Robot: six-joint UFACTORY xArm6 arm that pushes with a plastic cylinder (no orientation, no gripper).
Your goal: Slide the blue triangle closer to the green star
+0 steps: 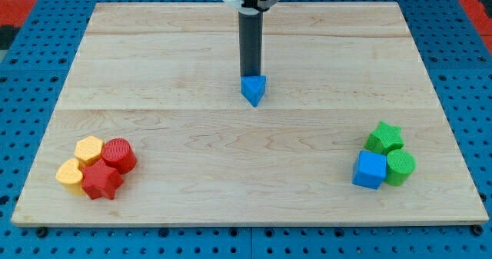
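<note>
- My tip (251, 75), lower end of the straight dark rod: no jaws, holds nothing; it sits touching or just behind the top side of the small blue plastic triangle block (254, 89), near the middle of the pale wooden table (154, 59).
- Target, the green plastic star block (383, 137), lies near the bottom-right corner, packed against a blue cube (370, 170) and a green cylinder (400, 167).
- Risk: pushing from this side would send the triangle toward the bottom edge, not rightward.
- Risk: off-centre contact may spin the triangle off my tip.
- Risk: overshoot would scatter the right cluster.
- Red/yellow blocks (98, 167) at the bottom-left corner: well apart, no concern.
</note>
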